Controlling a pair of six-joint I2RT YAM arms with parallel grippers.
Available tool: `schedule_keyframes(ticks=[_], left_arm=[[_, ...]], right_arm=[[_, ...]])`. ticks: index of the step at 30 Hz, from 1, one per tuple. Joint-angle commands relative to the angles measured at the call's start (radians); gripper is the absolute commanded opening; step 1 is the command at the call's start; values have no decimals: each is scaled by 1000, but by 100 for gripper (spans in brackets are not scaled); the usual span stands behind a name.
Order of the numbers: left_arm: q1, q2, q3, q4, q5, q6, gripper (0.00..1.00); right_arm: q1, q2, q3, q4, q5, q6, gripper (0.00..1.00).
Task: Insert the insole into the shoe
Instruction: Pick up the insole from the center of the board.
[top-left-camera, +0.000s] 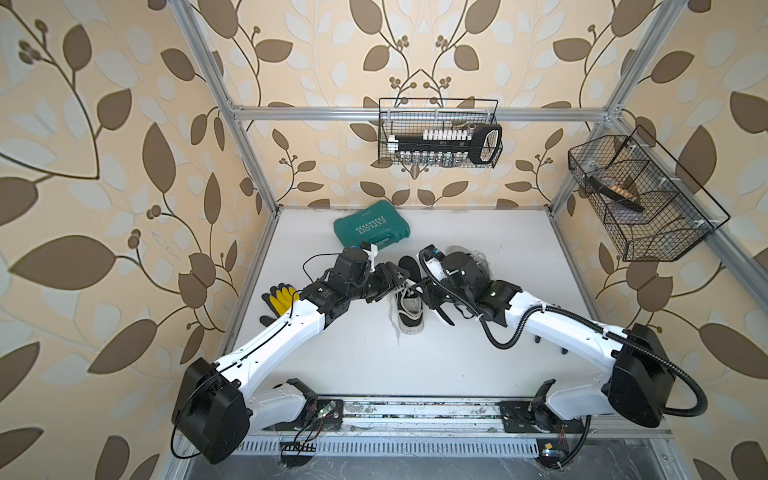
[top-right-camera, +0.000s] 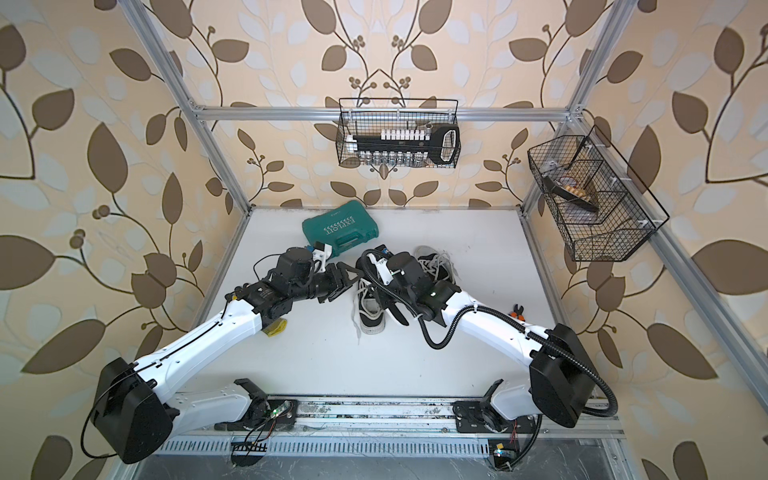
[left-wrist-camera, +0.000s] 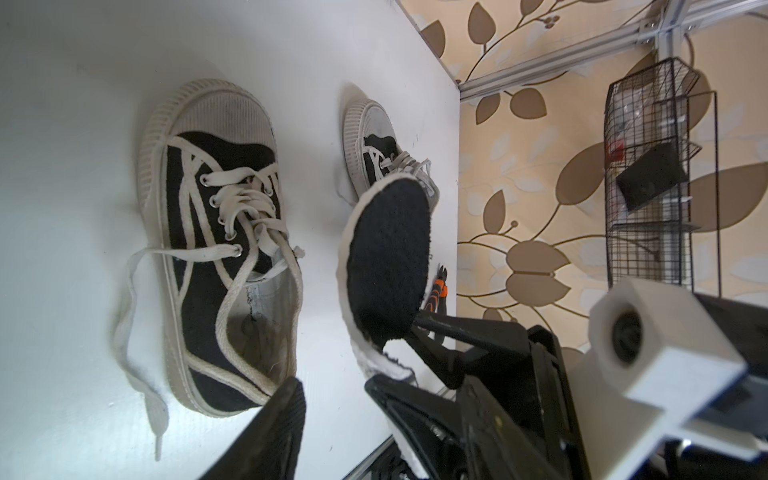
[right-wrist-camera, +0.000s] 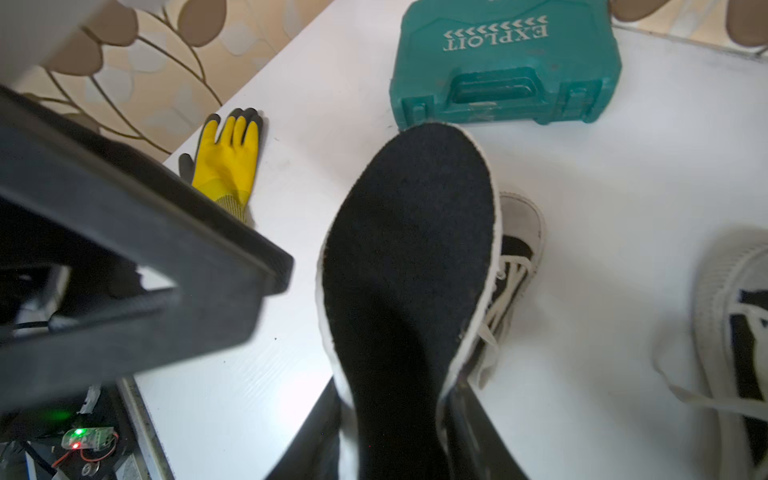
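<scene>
Near the shoe (left-wrist-camera: 220, 249), right tool (right-wrist-camera: 390, 411) grips the insole (right-wrist-camera: 411, 249).

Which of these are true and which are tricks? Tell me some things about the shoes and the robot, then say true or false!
1. The insole is already inside the shoe. False: the right pincer holds it outside the shoe.
2. The left pincer is open and holds nothing. True.
3. The glove is red. False: the glove is yellow with black fingertips.
4. The tool case is green. True.
</scene>
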Motion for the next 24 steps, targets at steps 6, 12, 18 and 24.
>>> schedule_keyframes(ticks=[6,12,18,24], left_arm=[[7,197,305,-439,11,653,60],[-37,238,339,-488,-111,1070,53],[-115,314,319,-459,-146,1416,51],[-171,432,350,-473,-190,1554,43]], right_arm=[[-103,-118,2,-285,57,28,36],[-214,-184,-44,-334,3,32,36],[-287,-207,-45,-357,-50,17,35],[-315,-210,-36,-369,-70,-1,35]])
